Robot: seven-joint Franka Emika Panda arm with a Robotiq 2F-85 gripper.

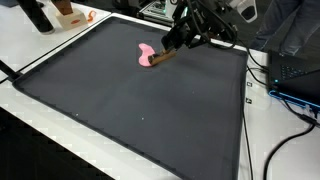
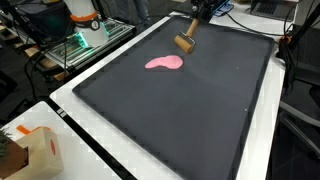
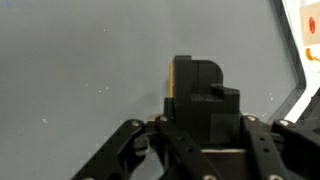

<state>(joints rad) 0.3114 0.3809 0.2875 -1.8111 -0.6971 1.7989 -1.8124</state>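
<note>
Exterior view, count: one gripper (image 1: 180, 44), one hand roller (image 1: 164, 57), one pink piece (image 1: 145, 55), one mat (image 1: 120, 100).
Exterior view, claw: clenched on the upper end of the brown roller.
Exterior view, roller axis: long axis tilted, running from the claw down and left; the lower end points at the pink piece and seems to meet its edge from this angle.
Exterior view, location: far part of the mat, near its back edge.
Exterior view, surface: black mat lying flat on a white table (image 1: 280, 150); several cables (image 1: 272, 135) trail over the table beside the mat.

Exterior view, count: one gripper (image 2: 196, 18), one hand roller (image 2: 185, 42), one pink piece (image 2: 165, 63), one cardboard box (image 2: 38, 152).
Exterior view, roller axis: slanted, top end up in the claw, bottom end low over the mat (image 2: 190, 120).
Exterior view, relation: a gap of bare mat shows between roller and pink piece, so they lie near but apart; contact with the mat cannot be told.
Exterior view, room: white table (image 2: 70, 100) around the mat, cluttered benches behind, box at the near corner.

Wrist view, count: one hand roller (image 3: 198, 90), two fingers (image 3: 128, 145).
Wrist view, claw: gripper (image 3: 196, 128) closed against the roller's sides.
Wrist view, roller axis: reaches straight away from the camera, a tan strip along its left edge.
Wrist view, surface: grey mat (image 3: 80, 60) fills the frame; a strip of table (image 3: 300, 70) at the right.
</note>
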